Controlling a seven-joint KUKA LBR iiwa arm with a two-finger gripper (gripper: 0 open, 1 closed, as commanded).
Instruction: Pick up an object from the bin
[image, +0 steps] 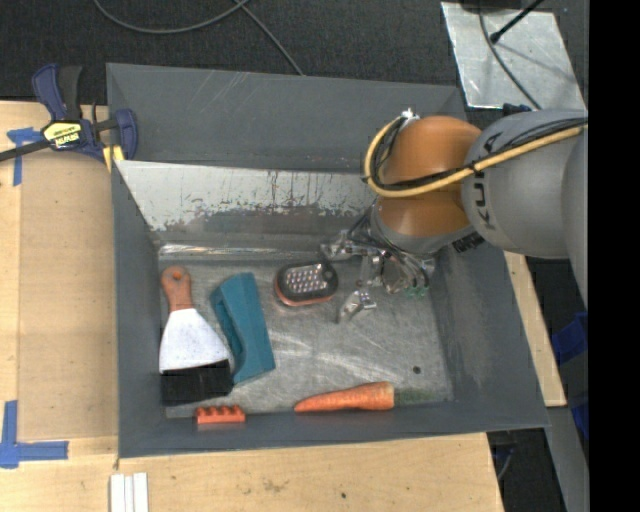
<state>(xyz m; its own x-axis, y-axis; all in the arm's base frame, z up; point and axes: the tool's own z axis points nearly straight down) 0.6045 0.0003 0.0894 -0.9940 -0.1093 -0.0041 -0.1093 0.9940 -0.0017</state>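
1. Nearest us, along the front wall of the grey bin (135, 330), lie an orange carrot (345, 399) and, further left, a small red toothed piece (220, 414).
2. Further in on the left, a brush (190, 345) with white body and black bristles lies against a folded teal cloth (243, 325).
3. Mid-floor sits an oval copper-rimmed grid piece (305, 284). The end effector (360, 297) hangs just beside it on the right, over bare scratched metal. We cannot tell how far open it is, but it holds nothing.
4. Behind rises the streaked back wall (250, 195), then a dark surface (250, 35).
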